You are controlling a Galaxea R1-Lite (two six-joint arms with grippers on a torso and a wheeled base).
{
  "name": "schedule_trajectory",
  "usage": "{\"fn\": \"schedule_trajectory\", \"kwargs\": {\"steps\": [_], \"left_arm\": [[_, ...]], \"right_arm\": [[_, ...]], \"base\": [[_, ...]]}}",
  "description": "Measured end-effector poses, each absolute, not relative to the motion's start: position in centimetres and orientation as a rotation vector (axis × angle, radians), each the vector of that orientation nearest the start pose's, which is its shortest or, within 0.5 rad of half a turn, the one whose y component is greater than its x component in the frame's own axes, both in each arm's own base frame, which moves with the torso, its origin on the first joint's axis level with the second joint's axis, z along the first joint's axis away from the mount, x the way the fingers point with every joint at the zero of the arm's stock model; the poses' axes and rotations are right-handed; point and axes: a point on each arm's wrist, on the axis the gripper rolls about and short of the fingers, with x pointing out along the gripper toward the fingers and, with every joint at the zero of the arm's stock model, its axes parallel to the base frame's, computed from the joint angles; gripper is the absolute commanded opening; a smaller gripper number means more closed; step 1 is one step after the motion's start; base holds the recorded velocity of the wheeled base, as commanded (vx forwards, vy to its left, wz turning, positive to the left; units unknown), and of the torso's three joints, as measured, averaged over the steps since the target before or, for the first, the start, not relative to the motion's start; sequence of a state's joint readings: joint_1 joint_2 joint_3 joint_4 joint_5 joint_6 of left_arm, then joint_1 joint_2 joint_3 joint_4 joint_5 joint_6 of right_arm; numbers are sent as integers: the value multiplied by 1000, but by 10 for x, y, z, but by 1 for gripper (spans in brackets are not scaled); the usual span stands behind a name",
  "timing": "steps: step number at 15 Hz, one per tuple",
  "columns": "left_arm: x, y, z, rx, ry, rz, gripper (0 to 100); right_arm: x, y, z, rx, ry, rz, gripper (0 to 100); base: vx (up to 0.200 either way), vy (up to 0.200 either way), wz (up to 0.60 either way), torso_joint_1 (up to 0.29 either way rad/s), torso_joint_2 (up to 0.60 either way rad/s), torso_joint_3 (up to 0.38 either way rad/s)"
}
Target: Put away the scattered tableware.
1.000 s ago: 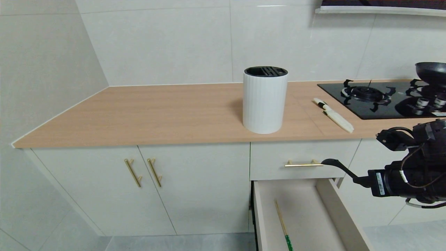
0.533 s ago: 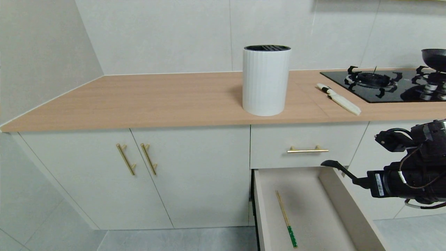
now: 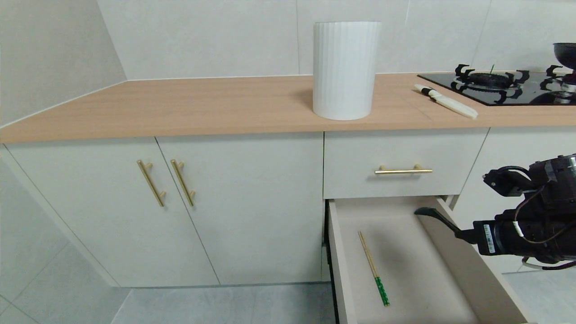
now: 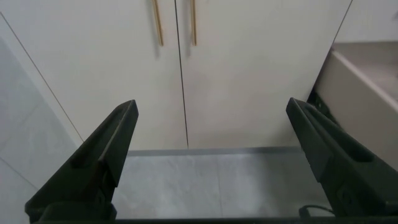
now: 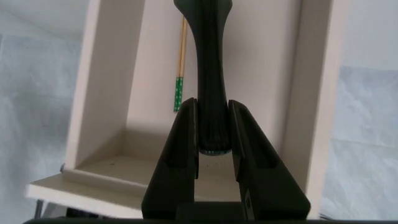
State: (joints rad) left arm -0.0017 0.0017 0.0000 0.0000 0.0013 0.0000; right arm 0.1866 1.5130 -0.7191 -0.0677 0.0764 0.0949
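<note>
Right gripper (image 3: 470, 234) is clamped on the handle of a black utensil (image 3: 432, 213). It hangs tilted above the open drawer (image 3: 338, 256), with the utensil's tip over the inside, near the right wall and back corner. In the right wrist view the utensil (image 5: 208, 68) runs between the drawer's two side walls and touches neither. The gripper (image 5: 211, 115) sits above the front end.

One pair of chopsticks (image 3: 373, 268) with green ends lies flat on the drawer floor, closer to the left wall. There is bare floor between it and the right wall.

Left gripper (image 4: 211, 112) is down low facing the cabinet doors, jaws spread wide with nothing in them.

On the bench (image 3: 202, 103):
- One white ribbed holder (image 3: 345, 69) stands upright near the front edge.
- One knife (image 3: 445, 101) lies flat between the holder and the stove (image 3: 495, 83), apart from both.

Gold handles:
- Two on the double doors.
- One on the shut upper drawer (image 3: 403, 170).
</note>
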Motion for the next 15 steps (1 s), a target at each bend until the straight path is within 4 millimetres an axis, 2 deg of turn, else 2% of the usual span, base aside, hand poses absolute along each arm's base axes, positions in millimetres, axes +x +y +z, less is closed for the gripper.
{"fn": "schedule_trajectory", "kwargs": {"steps": [3,10,13,15], "left_arm": [[-23,0,76,0,2,0,100],[-23,0,76,0,2,-1,100],[-23,0,76,0,2,0,100],[-23,0,76,0,2,0,100]], "right_arm": [[231,46,160,49,740,217,0],[236,48,157,50,734,223,0],[257,52,139,62,725,217,0],[277,56,116,89,712,204,0]], "base": [[0,0,0,-32,188,131],[0,0,0,0,0,0],[0,0,0,0,0,0],[0,0,0,0,0,0]]}}
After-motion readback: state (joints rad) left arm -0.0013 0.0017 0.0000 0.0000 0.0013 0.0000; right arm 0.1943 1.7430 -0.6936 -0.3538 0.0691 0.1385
